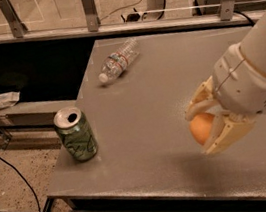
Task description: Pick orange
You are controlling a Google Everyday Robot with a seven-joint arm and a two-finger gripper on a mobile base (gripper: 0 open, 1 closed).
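The orange is a small round orange fruit held between the cream fingers of my gripper, at the right side of the grey table. The gripper is shut on the orange and holds it a little above the tabletop, with a shadow below it. My white arm fills the right edge of the view and hides the table behind it.
A green soda can stands upright near the table's front left corner. A clear plastic water bottle lies on its side at the back left. A metal railing with posts runs behind the table. The floor drops off left of the table.
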